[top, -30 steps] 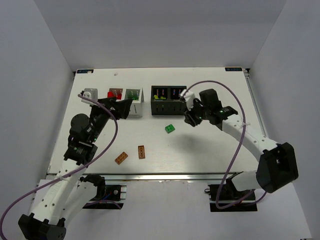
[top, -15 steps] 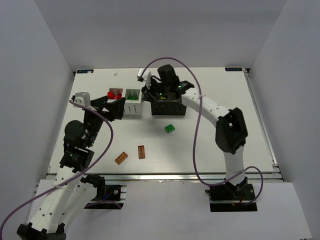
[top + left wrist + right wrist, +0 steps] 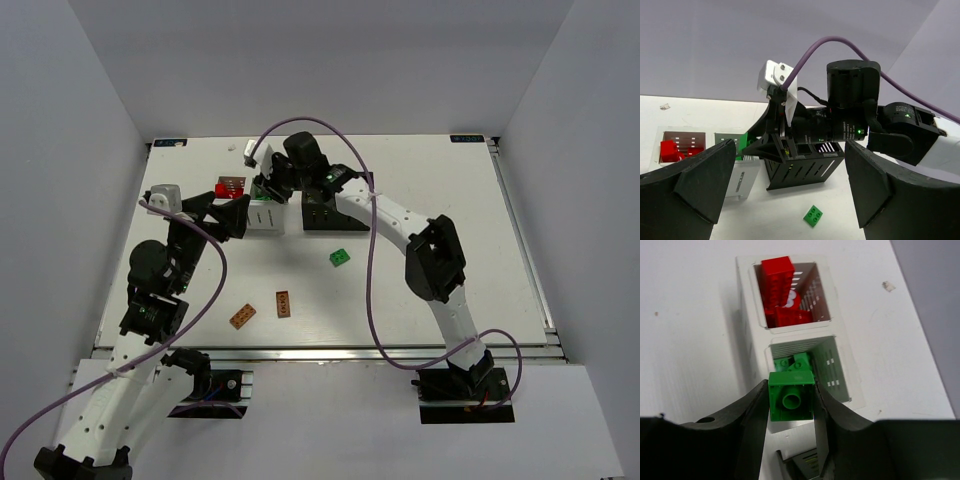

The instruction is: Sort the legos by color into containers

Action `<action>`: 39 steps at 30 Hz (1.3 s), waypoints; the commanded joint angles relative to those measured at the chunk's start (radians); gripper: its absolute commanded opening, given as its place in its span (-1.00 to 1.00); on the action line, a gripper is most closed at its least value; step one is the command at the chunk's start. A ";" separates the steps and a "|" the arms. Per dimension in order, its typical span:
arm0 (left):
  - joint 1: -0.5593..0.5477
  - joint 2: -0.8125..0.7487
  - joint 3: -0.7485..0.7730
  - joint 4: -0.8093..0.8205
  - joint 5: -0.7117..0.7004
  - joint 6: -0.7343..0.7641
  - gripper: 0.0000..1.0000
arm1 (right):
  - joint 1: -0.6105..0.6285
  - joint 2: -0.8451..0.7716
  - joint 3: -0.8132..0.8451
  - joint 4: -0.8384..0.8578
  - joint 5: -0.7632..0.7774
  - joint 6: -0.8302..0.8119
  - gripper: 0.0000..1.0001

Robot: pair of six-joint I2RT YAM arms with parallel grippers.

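Observation:
My right gripper (image 3: 791, 392) is shut on a green lego (image 3: 791, 405), hollow underside facing the camera. It hangs just above the green compartment of the white container (image 3: 749, 335), where other green legos (image 3: 796, 363) lie. Red legos (image 3: 781, 285) fill the other compartment. In the top view the right gripper (image 3: 268, 190) is over the white container (image 3: 266, 219), with the black container (image 3: 338, 215) right of it. My left gripper (image 3: 236, 214) is open and empty, just left of the white container. A loose green lego (image 3: 340, 257) lies on the table.
Two brown-orange legos (image 3: 242, 316) (image 3: 283, 303) lie near the table's front edge. The right arm (image 3: 855, 125) stretches across in front of the left wrist camera, above the black container (image 3: 802, 170). The loose green lego (image 3: 813, 215) lies between the left fingers' line of sight.
The right arm has swung left from beside the black container to above the white container's green compartment. The left arm shifted slightly left and then held still.

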State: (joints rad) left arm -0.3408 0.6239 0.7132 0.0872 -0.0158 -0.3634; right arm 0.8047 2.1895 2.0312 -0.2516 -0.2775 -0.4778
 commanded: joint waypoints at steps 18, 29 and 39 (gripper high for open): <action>-0.001 0.028 -0.008 0.003 0.054 -0.003 0.96 | -0.007 0.093 0.093 0.086 0.106 -0.004 0.30; -0.001 0.100 -0.003 0.012 0.105 -0.031 0.96 | -0.019 -0.224 -0.124 0.041 0.086 0.068 0.34; -0.024 0.338 0.006 0.071 0.292 -0.187 0.96 | -0.263 -0.905 -0.886 0.040 -0.293 0.271 0.27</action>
State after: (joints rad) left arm -0.3473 0.9207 0.7147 0.1192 0.1753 -0.4892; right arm 0.6212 1.3823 1.3201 -0.2008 -0.4191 -0.2874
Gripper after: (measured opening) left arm 0.982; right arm 0.635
